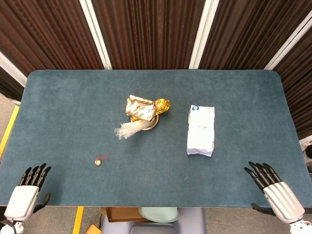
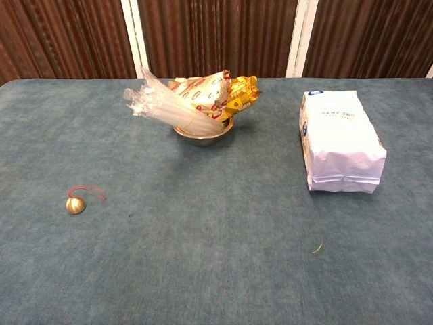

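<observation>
My left hand (image 1: 27, 192) and right hand (image 1: 274, 190) rest empty, fingers spread, at the near table edge, well short of the white bag.

Print on the white bag (image 2: 342, 142) is too small to read.

Wide bare cloth between bowl (image 1: 146, 124) and near table (image 1: 58, 97) edge, broken only by small bell (image 1: 98, 162) left of bowl. White bag (image 1: 201, 130) blocking right of bowl; gap between them probably passable.
</observation>
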Controlling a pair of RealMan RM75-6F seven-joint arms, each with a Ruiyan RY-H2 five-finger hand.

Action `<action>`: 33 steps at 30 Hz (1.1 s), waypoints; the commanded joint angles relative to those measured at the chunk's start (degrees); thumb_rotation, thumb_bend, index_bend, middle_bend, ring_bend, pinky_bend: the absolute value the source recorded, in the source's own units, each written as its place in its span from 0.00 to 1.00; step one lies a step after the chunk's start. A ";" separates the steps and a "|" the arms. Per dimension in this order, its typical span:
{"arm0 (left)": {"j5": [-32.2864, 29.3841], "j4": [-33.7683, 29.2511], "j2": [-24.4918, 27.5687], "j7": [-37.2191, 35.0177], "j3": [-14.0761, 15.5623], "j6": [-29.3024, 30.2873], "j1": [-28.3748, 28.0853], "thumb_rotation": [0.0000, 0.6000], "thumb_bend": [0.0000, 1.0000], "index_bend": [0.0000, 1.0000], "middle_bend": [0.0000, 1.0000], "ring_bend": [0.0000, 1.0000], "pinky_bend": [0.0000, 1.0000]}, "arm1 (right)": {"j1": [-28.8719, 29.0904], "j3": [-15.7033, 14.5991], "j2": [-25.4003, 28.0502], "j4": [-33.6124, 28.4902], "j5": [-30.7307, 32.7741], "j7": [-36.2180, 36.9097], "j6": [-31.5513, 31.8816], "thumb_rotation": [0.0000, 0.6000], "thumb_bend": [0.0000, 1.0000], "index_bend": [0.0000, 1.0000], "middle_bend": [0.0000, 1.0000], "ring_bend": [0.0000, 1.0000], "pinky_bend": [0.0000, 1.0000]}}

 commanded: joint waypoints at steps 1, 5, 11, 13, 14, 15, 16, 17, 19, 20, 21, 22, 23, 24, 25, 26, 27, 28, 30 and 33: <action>0.19 0.01 -0.31 0.48 0.02 -0.52 -0.37 1.00 0.40 0.00 0.00 0.00 0.01 | 0.01 0.13 -0.06 -0.08 0.33 -0.18 -0.17 1.00 0.21 0.00 0.00 0.00 0.00; 1.97 1.30 -2.30 -0.19 -0.40 -0.66 -1.49 1.00 0.40 0.01 0.01 0.00 0.05 | -0.10 0.28 -0.23 -0.15 0.63 -0.81 -0.19 1.00 0.21 0.00 0.00 0.00 0.00; 2.38 9.51 -13.44 -1.05 -5.35 -1.44 -5.66 1.00 0.42 0.22 0.72 0.72 0.89 | -0.46 0.75 -1.36 0.04 0.36 -2.50 0.62 1.00 0.21 0.00 0.00 0.00 0.00; 0.41 12.20 -16.27 -2.12 -6.78 -4.89 -7.92 1.00 0.45 0.36 0.92 0.91 1.00 | -0.70 1.01 -2.38 0.38 -0.24 -3.74 1.31 1.00 0.21 0.00 0.00 0.00 0.00; -0.62 12.97 -17.21 -2.16 -7.41 -6.33 -8.78 1.00 0.46 0.41 0.97 0.95 1.00 | -0.76 1.01 -2.77 0.49 -0.38 -4.24 1.29 1.00 0.21 0.00 0.00 0.00 0.00; -1.49 13.75 -18.05 -2.12 -8.08 -7.43 -9.58 1.00 0.46 0.43 0.99 0.97 1.00 | -0.72 0.89 -2.99 0.52 -0.51 -4.61 0.98 1.00 0.21 0.00 0.00 0.00 0.00; -2.18 14.69 -19.13 -1.95 -8.81 -8.26 -10.47 1.00 0.46 0.44 1.00 0.99 1.00 | -0.47 0.55 -3.02 0.40 -0.70 -4.56 0.19 1.00 0.21 0.00 0.00 0.00 0.00; -2.49 15.34 -19.86 -1.83 -9.20 -8.59 -11.00 1.00 0.45 0.45 1.00 1.00 1.00 | -0.26 0.39 -2.92 0.24 -0.69 -4.37 -0.35 1.00 0.21 0.00 0.00 0.00 0.00; -2.73 16.55 -21.62 -2.10 -10.12 -9.00 -12.37 1.00 0.44 0.46 1.00 1.00 1.00 | 0.17 0.40 -2.89 -0.06 -0.02 -4.71 -1.68 1.00 0.21 0.00 0.00 0.00 0.00; -2.56 16.99 -22.38 -2.48 -10.45 -8.82 -12.90 1.00 0.44 0.48 1.00 1.00 1.00 | 0.36 0.47 -2.98 -0.24 0.18 -4.84 -2.14 1.00 0.21 0.00 0.00 0.00 0.00; -2.24 17.58 -23.09 -2.94 -10.66 -8.65 -13.46 1.00 0.44 0.49 1.00 1.00 1.00 | 0.57 0.50 -3.10 -0.37 0.32 -4.80 -2.56 1.00 0.21 0.00 0.00 0.00 0.00; -1.66 18.47 -23.89 -3.53 -10.70 -8.57 -14.19 1.00 0.43 0.51 1.00 1.00 1.00 | 0.82 0.57 -3.26 -0.47 0.59 -4.82 -3.13 1.00 0.21 0.00 0.00 0.00 0.00; -1.52 18.69 -24.08 -3.65 -10.71 -8.58 -14.39 1.00 0.43 0.51 1.00 1.00 1.00 | 0.86 0.59 -3.28 -0.49 0.65 -4.85 -3.21 1.00 0.21 0.00 0.00 0.00 0.00; -1.49 18.91 -24.23 -3.76 -10.72 -8.55 -14.50 1.00 0.43 0.52 1.00 1.00 1.00 | 0.88 0.61 -3.30 -0.51 0.70 -4.88 -3.26 1.00 0.21 0.00 0.00 0.00 0.00; -1.41 19.11 -24.40 -3.86 -10.72 -8.56 -14.65 1.00 0.43 0.52 1.00 1.00 1.00 | 0.91 0.62 -3.33 -0.52 0.75 -4.93 -3.34 1.00 0.21 0.00 0.00 0.00 0.00; -1.31 19.50 -24.74 -3.99 -10.75 -8.63 -14.97 1.00 0.43 0.52 1.00 1.00 1.00 | 0.98 0.67 -3.41 -0.53 0.88 -5.10 -3.53 1.00 0.21 0.00 0.00 0.00 0.00; -1.24 20.10 -25.24 -4.04 -10.76 -8.96 -15.49 1.00 0.42 0.51 1.00 1.00 1.00 | 1.09 0.77 -3.61 -0.51 1.19 -5.56 -3.97 1.00 0.21 0.00 0.00 0.00 0.00; -1.68 20.93 -25.90 -3.75 -10.76 -10.55 -16.46 1.00 0.42 0.51 1.00 1.00 1.00 | 1.28 0.89 -3.93 -0.56 1.80 -6.14 -4.80 1.00 0.21 0.00 0.00 0.00 0.00; -3.23 21.70 -26.54 -2.82 -11.04 -13.00 -17.54 1.00 0.42 0.50 1.00 1.00 1.00 | 1.38 1.20 -4.25 -0.79 2.53 -6.98 -5.29 1.00 0.21 0.00 0.00 0.00 0.00; -4.36 21.67 -26.68 -1.13 -10.68 -14.71 -18.30 1.00 0.42 0.50 1.00 1.00 1.00 | 1.34 1.35 -4.34 -1.02 3.01 -7.34 -5.32 1.00 0.21 0.00 0.00 0.00 0.00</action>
